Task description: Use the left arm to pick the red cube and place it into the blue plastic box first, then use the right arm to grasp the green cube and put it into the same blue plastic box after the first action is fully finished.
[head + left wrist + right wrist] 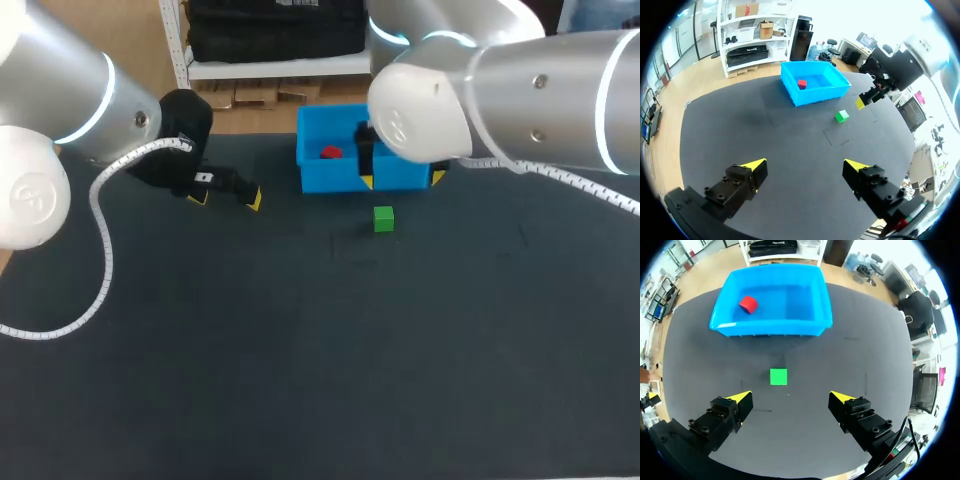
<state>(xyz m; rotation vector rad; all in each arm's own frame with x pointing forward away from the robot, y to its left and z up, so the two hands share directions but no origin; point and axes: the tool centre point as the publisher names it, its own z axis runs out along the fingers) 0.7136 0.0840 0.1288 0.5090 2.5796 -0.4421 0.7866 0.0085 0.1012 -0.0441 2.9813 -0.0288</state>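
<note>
Inside the one blue box (330, 178), one red cube (331, 153) is lying. One green cube (384, 219) is sitting on the dark counter (300, 350) just in front of the box, not touching it. Two hands are showing. The left hand (805, 167) is hanging beside the box, fingers apart. The right hand (790, 397) is hanging with fingers apart and the green cube ahead of it.

On the bench (300, 380), the plastic box (330, 178) sits toward 12 o'clock, with the first cube (331, 153) inside, toward the box's 9 o'clock side. The second cube (383, 219) lies on the bench just off the box's 6 o'clock. The left tool (228, 192) hangs at the box's 9 o'clock, apart from it. The right tool (402, 180) is short of the box's near wall.
</note>
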